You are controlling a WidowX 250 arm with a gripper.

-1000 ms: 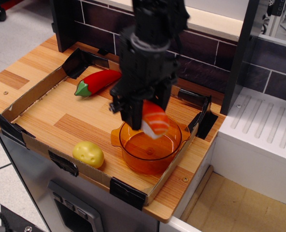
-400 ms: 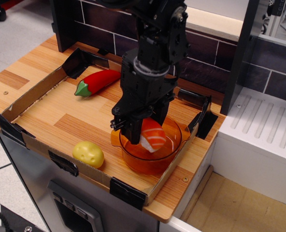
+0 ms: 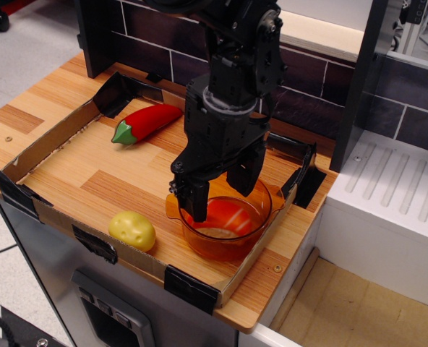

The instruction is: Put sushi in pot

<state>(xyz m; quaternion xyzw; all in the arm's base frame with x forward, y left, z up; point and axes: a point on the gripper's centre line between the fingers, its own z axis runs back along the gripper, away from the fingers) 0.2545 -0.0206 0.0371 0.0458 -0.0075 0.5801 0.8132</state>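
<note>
The orange transparent pot [image 3: 261,208] stands at the front right of the cardboard-edged tray. The sushi [image 3: 225,217], orange-red with white stripes, lies inside the pot on its bottom. My black gripper [image 3: 220,189] hangs straight over the pot with its fingers spread apart, one finger [image 3: 197,204] at the pot's left rim and the other [image 3: 244,172] over its back. The gripper is open and holds nothing; the sushi lies between and below the fingertips.
A red chili pepper [image 3: 145,122] lies at the tray's back left. A yellow potato [image 3: 132,230] sits near the front edge. The low cardboard rim [image 3: 51,143] with black tape corners bounds the tray. A dark tiled wall stands behind, a white drainer surface [image 3: 395,195] at right.
The gripper came down into the pot with the sushi, then opened its fingers. The sushi dropped from the fingers and now lies on the pot's bottom.
</note>
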